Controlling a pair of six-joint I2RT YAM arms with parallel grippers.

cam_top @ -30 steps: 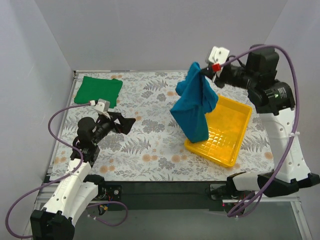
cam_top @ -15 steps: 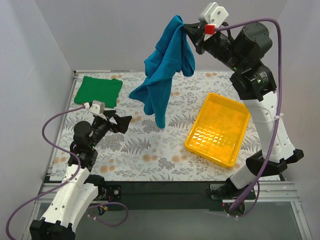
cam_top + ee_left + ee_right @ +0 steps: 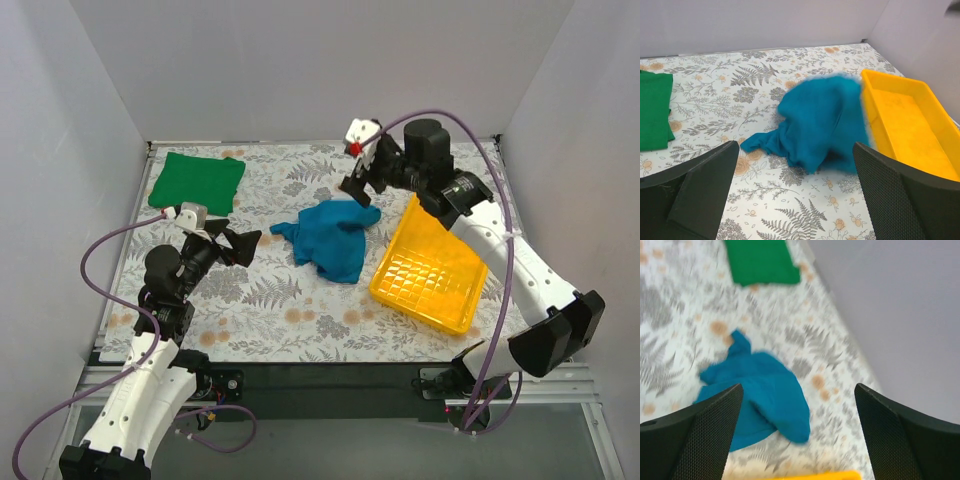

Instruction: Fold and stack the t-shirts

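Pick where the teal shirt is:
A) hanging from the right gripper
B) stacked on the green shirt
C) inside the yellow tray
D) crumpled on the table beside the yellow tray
D: the teal shirt lies in a crumpled heap on the table next to the yellow tray. The right gripper is open above it with nothing between its fingers, and the green shirt sits apart at the far left corner.
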